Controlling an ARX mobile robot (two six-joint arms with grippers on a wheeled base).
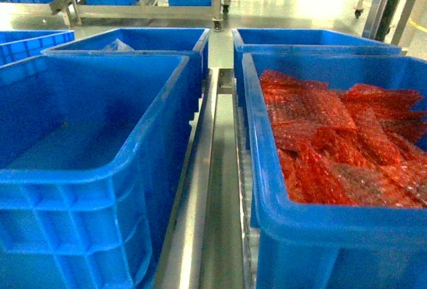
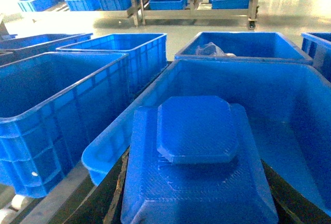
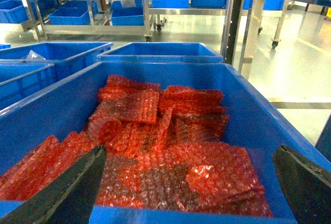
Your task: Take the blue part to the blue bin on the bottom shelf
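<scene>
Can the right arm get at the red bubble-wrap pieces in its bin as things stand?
Probably yes. The right gripper hangs open just above the red bubble-wrap pieces, its fingers spread wide. The blue bin is open-topped and nothing lies between them.

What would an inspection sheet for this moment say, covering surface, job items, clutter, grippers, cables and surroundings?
Surface: steel rack rail runs between the two near bins; white rollers show beside it.
Job's things: blue part fills the left wrist view between the left gripper's fingers, poised at the near rim of the empty blue bin.
Clutter: red bubble-wrap bags fill the right bin; a clear plastic bag lies in a bin behind.
Grippers: left gripper holds the blue part; right gripper is open above the red bags.
Cables: nothing seen.
Surroundings: wheeled steel racks carrying blue bins stand across a glossy floor.
</scene>
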